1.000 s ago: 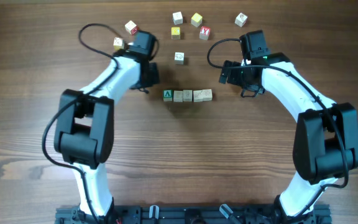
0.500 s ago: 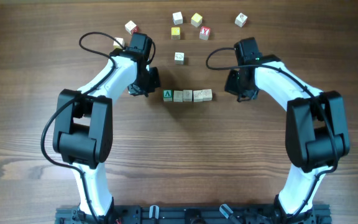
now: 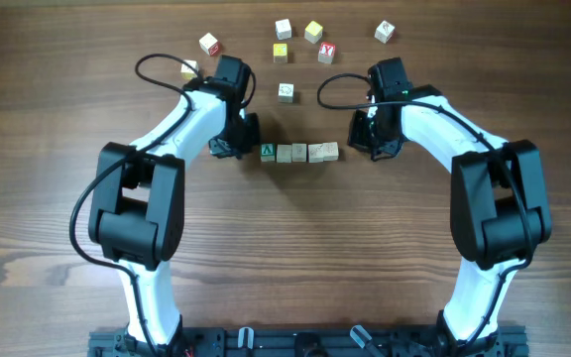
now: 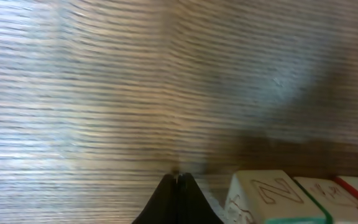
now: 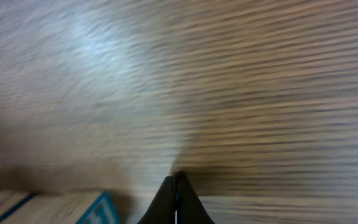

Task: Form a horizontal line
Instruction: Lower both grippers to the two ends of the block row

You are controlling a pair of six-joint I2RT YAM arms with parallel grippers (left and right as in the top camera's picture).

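The left claw (image 3: pixel 250 145) is fully closed and holds nothing. The right claw (image 3: pixel 357 141) is the same, with its fingers pressed together and empty. For the right claw this is new: a second ago its jaws stood wide open, and it hung further up the table (image 3: pixel 57 198), away from the row (image 3: pixel 299 152). Since then both arms have come inward, so each closed claw now stands at one end of the row, level with it. The row itself has not moved in that second.

I judge that the five cubes are already laid, and that the claws now serve as pushers to squeeze the row from both ends and close any small gaps.

The row lies between the two claws. The green cube (image 3: pixel 268 152) is its left end, just beside the left claw; I cannot tell whether they touch. At the right end, a narrow strip of wood shows between the last cube and the right claw. In the left wrist view, the nearest cube sits low and to the right of the closed tips. The loose cubes (image 3: pixel 285 91) lie further up, apart from the row.
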